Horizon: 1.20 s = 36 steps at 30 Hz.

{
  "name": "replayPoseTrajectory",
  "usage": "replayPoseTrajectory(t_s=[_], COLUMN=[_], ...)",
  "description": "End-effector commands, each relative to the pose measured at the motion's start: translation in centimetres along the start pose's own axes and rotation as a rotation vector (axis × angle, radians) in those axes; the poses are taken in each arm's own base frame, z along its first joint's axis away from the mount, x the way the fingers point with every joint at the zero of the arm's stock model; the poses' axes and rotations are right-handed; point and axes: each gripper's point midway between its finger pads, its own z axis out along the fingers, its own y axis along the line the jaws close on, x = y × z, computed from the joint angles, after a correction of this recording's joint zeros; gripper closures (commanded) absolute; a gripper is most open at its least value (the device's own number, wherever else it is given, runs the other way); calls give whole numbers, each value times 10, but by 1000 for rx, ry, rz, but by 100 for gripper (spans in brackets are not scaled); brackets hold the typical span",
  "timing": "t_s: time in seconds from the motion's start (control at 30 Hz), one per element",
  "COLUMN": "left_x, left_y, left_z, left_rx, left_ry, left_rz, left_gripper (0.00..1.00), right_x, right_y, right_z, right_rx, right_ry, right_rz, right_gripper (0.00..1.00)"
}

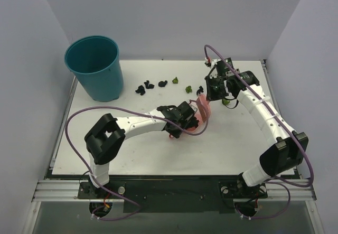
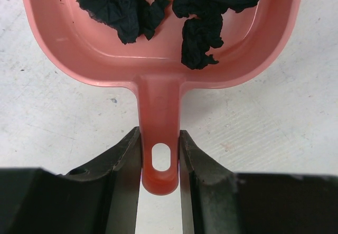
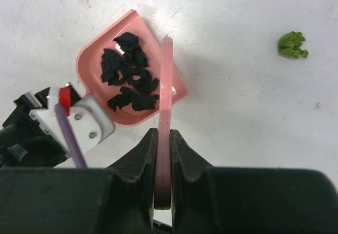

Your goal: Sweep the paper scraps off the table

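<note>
Two tools on record, both gripped.

1. Dustpan (image 2: 105,65), pink. Its handle sits between the jaws of the left gripper (image 2: 161,155), which are narrow and pressed on both sides of it beside the hanging hole. The tray lies straight ahead of these jaws, mouth facing away. We judge it is held this way so wads can be pushed in from the far side. We cannot tell whether its lip touches the table (image 1: 158,149).

2. Brush (image 3: 165,86), pink, seen edge-on. It is clamped between the narrow jaws of the right gripper (image 3: 163,139) and reaches forward from them across the tray's open mouth. We judge this placing drives wads inward and keeps them from spilling back.

3. Paper scraps (image 2: 200,28).
- Several black ones lie inside the tray, just ahead of the left jaws and ahead-left of the right jaws.
- One green wad (image 3: 293,45) lies loose, well ahead and to the right of the right jaws.
- More black and green wads (image 1: 143,87) lie beyond both grippers, towards the bucket (image 1: 95,67).

4. Progress: we judge the job part done. The loose wads are not yet gathered and the tray has not yet been emptied.
</note>
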Motion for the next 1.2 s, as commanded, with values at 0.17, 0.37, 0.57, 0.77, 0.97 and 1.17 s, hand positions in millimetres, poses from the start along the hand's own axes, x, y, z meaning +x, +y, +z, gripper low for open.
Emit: replayPoseTrajectory(t_s=[0.17,0.37,0.57,0.77,0.97,1.17], left_x=[-45,-66,-90,-119,-144,-175], left_y=[11,24,47,74,105,145], left_z=[-50,-79,-107,-137,-159,-190], left_rx=[-5,-17,-21,-21,-19,-21], left_ry=[-163,-191,-234,-308,-371,-461], left_rz=[-56,-88,-155,-229,-304,-388], left_gripper=[100,100,100,100,100,100], right_x=[-22,1,20,29,33,34], right_y=[-57,-70,-66,-61,-61,-58], right_z=[-50,-50,-38,-27,-27,-26], right_rx=[251,308,281,257,263,258], right_ry=[-230,-250,-216,-193,-187,-183], right_rz=[258,327,360,383,387,381], right_gripper=[100,100,100,100,100,100])
